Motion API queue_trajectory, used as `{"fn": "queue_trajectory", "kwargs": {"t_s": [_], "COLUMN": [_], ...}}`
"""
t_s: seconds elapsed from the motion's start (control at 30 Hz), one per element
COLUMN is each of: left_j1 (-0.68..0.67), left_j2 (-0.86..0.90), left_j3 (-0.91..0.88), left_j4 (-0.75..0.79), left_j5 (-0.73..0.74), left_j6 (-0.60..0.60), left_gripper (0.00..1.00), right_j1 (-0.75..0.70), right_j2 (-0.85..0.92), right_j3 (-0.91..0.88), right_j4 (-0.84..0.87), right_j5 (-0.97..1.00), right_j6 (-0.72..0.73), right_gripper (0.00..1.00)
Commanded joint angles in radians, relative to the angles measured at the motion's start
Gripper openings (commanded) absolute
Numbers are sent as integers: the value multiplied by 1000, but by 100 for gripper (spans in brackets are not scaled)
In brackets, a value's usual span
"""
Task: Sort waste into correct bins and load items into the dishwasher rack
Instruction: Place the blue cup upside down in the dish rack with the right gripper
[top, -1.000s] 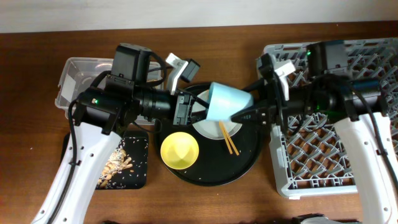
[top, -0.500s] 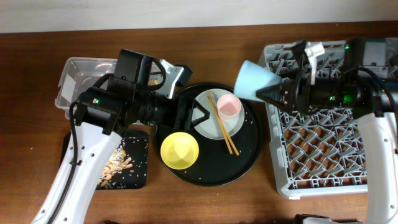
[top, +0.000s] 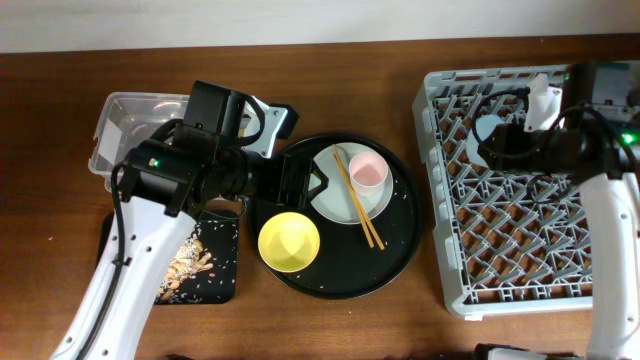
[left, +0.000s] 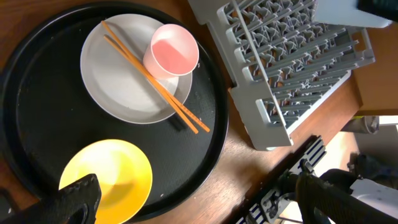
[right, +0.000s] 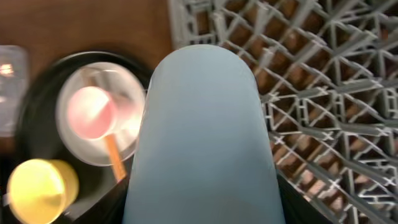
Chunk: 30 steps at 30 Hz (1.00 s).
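Note:
My right gripper (right: 202, 186) is shut on the small light-blue cup (right: 202, 124), which fills the right wrist view and hangs over the far-left part of the grey dishwasher rack (top: 530, 250). From overhead the cup (top: 487, 130) shows pale under that gripper (top: 503, 142). The pink cup (left: 172, 51) stands on the pale plate (left: 118, 93), and the chopsticks (left: 155, 87) lie across that plate. A yellow bowl (left: 112, 177) sits beside them. My left gripper (top: 312, 180) stands open at the plate's left edge, with nothing between its fingers (left: 74, 199).
Plate, bowl and cup rest on a big round black tray (top: 390, 255). A clear plastic tub (top: 125, 125) stands at the far left, partly under my left arm. A flat black rectangular tray (top: 205, 265) with pale speckled bits lies in front of it.
My right arm carried the light-blue cup from above the round tray rightward to over the rack. My left jaws spread wide open, and the pink cup now shows on the plate.

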Motion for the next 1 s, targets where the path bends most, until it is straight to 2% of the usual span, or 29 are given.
{"fn": "queue_trajectory", "kwargs": {"t_s": [0.0,0.3,0.73,0.77,0.87,0.97], "left_j1": [-1,-1,-1,-1,-1,-1], "left_j2": [0,0,0,0,0,0], "left_j3": [-2,-2,-2,-2,-2,-2], "left_j4": [-2,-2,-2,-2,-2,-2], "left_j5": [-11,-11,-12,-11,-11,-11], "left_j6": [10,9,9,10,9,10], "left_gripper": [99,99,99,99,99,99], "right_j1": [-5,-5,-5,-5,-5,-5], "right_j2": [64,204,229,229,229,229], "right_j3": [-46,-67,-185,-187,-187,-187], "right_j4": [10,41,174,175,175,172], "right_j5": [75,61,56,56,53,53], "right_j6": [24,24,24,24,24,24], "right_gripper": [47,47,47,56,68,73]}}
